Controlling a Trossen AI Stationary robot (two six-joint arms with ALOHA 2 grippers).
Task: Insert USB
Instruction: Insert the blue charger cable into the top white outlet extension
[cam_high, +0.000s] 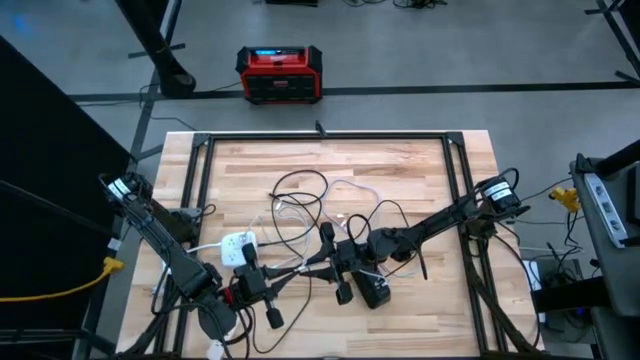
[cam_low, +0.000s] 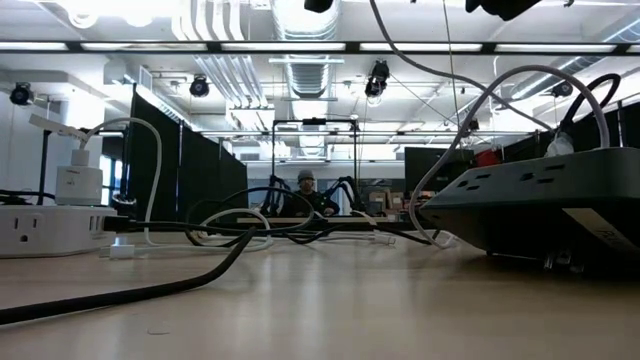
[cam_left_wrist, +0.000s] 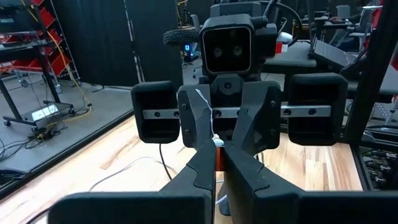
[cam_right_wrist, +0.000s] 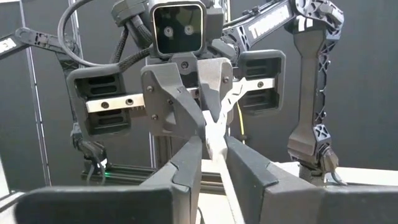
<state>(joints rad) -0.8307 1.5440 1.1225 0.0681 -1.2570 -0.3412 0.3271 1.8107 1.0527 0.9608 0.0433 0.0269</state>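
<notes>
Over the middle of the table my two grippers meet tip to tip, lifted clear of it. My left gripper (cam_high: 298, 271) comes from the left and is shut on the end of a white USB cable (cam_right_wrist: 219, 144). My right gripper (cam_high: 316, 266) faces it from the right, closed around the same cable. The cable runs back from between the right fingers. A white power strip (cam_high: 238, 247) with a white charger (cam_low: 78, 180) lies at the left. A black power strip (cam_high: 373, 293) lies under the right arm. My left gripper pinches the cable's end piece (cam_left_wrist: 216, 153) between its two fingertips, coming level from the table's left. The piece is lifted clear of the table. Its shape is hidden by the fingers. My right gripper has the white cable (cam_right_wrist: 217, 140) between its two fingers, close behind the left gripper's tips, coming about level from the table's right. The cable runs along the fingers and back toward the wrist, clear of the table.
Loops of black and white cable (cam_high: 300, 205) lie across the table's middle. A black frame (cam_high: 320, 135) runs along the table's edges. A red box (cam_high: 279, 73) stands on the floor beyond the far edge. A person (cam_low: 305, 182) sits far behind the table.
</notes>
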